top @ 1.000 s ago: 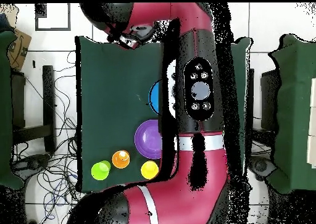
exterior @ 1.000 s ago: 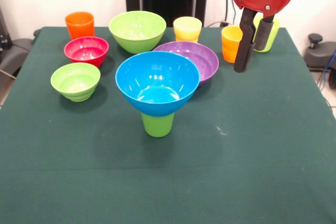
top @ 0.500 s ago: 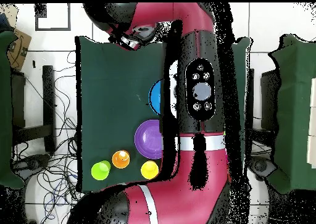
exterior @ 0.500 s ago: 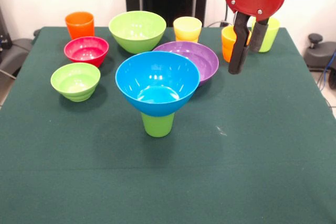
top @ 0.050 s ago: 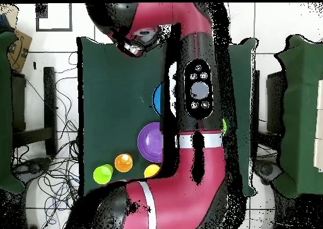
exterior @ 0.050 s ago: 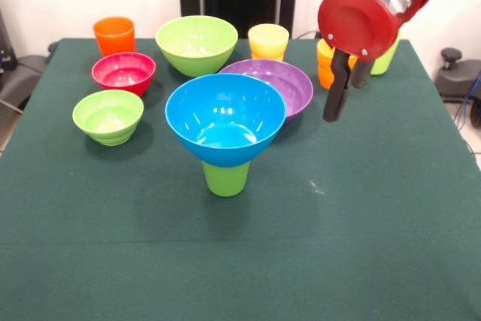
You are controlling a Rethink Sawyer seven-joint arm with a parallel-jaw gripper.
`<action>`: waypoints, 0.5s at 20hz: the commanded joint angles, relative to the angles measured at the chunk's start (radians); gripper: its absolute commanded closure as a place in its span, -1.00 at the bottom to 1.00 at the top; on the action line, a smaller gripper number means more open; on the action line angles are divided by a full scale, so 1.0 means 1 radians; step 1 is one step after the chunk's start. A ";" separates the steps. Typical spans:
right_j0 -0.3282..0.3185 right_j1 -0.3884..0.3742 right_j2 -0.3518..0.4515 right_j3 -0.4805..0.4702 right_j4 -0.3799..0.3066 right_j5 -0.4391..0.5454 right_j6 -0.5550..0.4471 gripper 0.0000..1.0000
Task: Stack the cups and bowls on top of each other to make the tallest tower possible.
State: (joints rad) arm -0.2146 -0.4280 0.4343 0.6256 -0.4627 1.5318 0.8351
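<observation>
Tower at centre frame: we see the large blue bowl seated on an upright green cup on the green table. At upper right the gripper hangs empty, fingers slightly parted, well in front of the purple bowl and the orange-yellow cup. We find no legible writing anywhere.

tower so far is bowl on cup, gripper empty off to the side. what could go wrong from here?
1. The blue bowl sits on a far narrower green cup; a nudge could tip it.
2. The open gripper hangs high and well in front of the orange-yellow cup and purple bowl; descending among them, it may clip either.
</observation>
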 commanded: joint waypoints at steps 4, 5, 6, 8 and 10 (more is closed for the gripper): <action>0.046 0.070 -0.022 0.014 -0.006 0.091 0.155 -1.00; 0.049 0.075 -0.021 0.003 -0.007 0.097 0.155 -1.00; 0.040 0.053 -0.032 0.045 0.006 0.076 0.157 -1.00; 0.042 0.051 -0.035 0.046 0.008 0.074 0.158 -1.00; 0.040 0.040 -0.042 0.066 0.016 0.064 0.160 -1.00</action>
State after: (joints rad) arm -0.1842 -0.4001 0.4259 0.6173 -0.4537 1.5335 0.8351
